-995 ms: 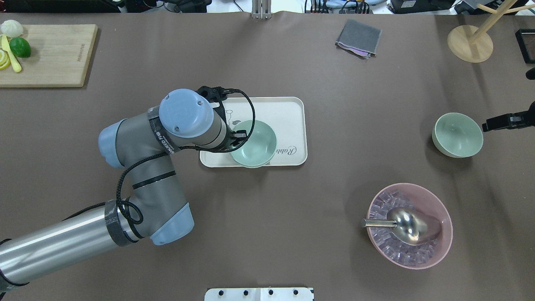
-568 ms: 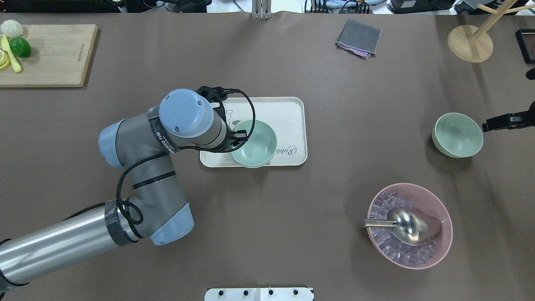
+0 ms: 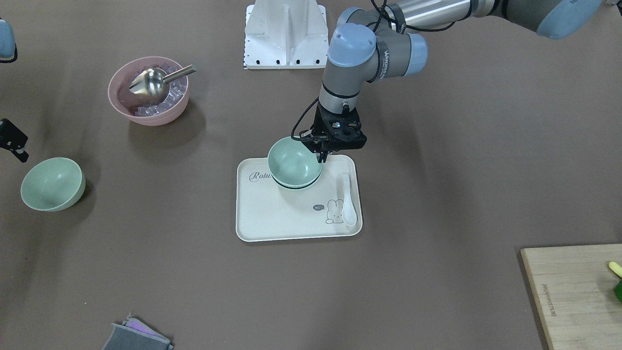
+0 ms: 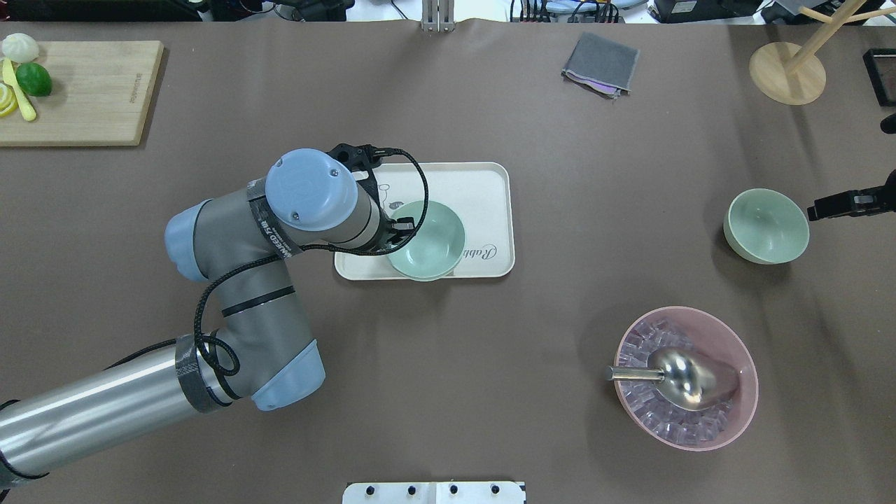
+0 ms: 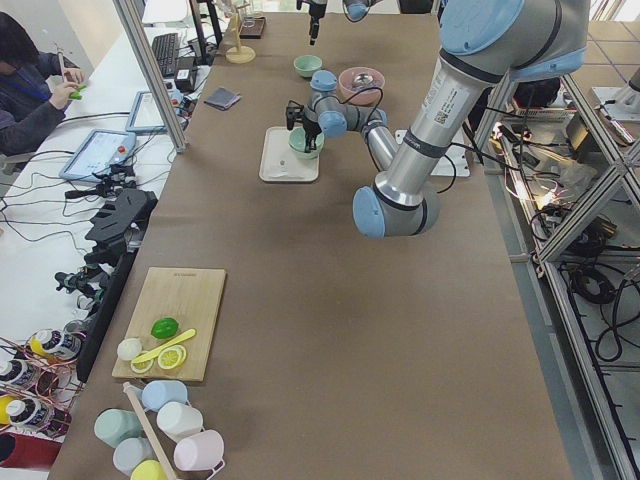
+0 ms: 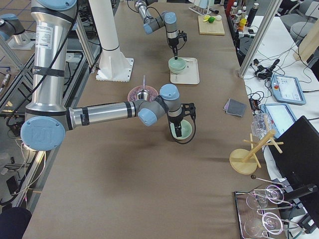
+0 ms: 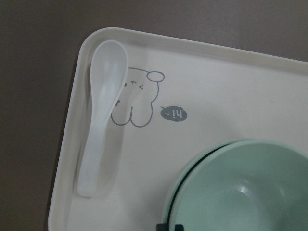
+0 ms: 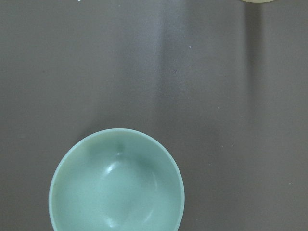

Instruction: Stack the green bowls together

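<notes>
Two green bowls sit nested on the cream tray (image 4: 483, 189): the upper bowl (image 4: 428, 239) (image 3: 294, 166) (image 7: 240, 187) rests inside a lower one whose rim (image 7: 175, 192) shows just beneath it. My left gripper (image 3: 322, 154) (image 4: 400, 228) is shut on the upper bowl's rim on the left side. A single green bowl (image 4: 766, 225) (image 3: 52, 183) (image 8: 116, 185) stands alone on the table at my right. My right gripper (image 4: 815, 210) hovers just beside and above it, apart from it, and looks open, with no fingertips in its wrist view.
A white spoon (image 3: 347, 199) (image 7: 103, 110) lies along the tray's edge. A pink bowl (image 4: 686, 378) of ice with a metal scoop sits near my right front. A cutting board (image 4: 84, 91), a grey cloth (image 4: 600, 63) and a wooden stand (image 4: 787, 73) line the far side.
The upper bowl and my left gripper have shifted very slightly to the right in the overhead view. The right arm and the lone bowl have not moved.
</notes>
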{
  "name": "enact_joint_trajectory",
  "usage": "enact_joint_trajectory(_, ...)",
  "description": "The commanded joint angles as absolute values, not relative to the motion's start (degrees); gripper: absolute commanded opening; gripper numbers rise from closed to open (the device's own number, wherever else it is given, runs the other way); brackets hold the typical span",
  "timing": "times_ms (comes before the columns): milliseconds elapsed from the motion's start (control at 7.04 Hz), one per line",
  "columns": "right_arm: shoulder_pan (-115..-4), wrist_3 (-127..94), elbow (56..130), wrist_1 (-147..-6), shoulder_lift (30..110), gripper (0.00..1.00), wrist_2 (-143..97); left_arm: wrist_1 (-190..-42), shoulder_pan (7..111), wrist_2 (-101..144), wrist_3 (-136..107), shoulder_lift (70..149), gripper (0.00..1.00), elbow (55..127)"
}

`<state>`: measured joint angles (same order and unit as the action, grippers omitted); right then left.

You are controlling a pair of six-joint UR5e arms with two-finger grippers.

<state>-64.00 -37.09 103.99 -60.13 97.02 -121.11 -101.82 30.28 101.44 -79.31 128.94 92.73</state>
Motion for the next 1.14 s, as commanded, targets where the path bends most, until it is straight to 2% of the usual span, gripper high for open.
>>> enact_joint_trajectory(0, -64.0, -37.1, 104.0, -60.2, 96.9, 1.00, -121.0, -102.0, 30.3, 101.4, -79.4, 128.9, 0.00, 92.4)
enact_joint_trajectory(853, -64.0, -37.1, 103.9, -60.2, 96.9, 1.00, -121.1, -103.2, 30.3, 101.4, -79.4, 128.9, 0.00, 92.3)
enact_joint_trajectory(995, -64.0, -37.1, 103.8, -60.2, 96.9, 1.00, -121.1, -103.4, 30.4, 101.4, -79.4, 128.9, 0.38, 92.3)
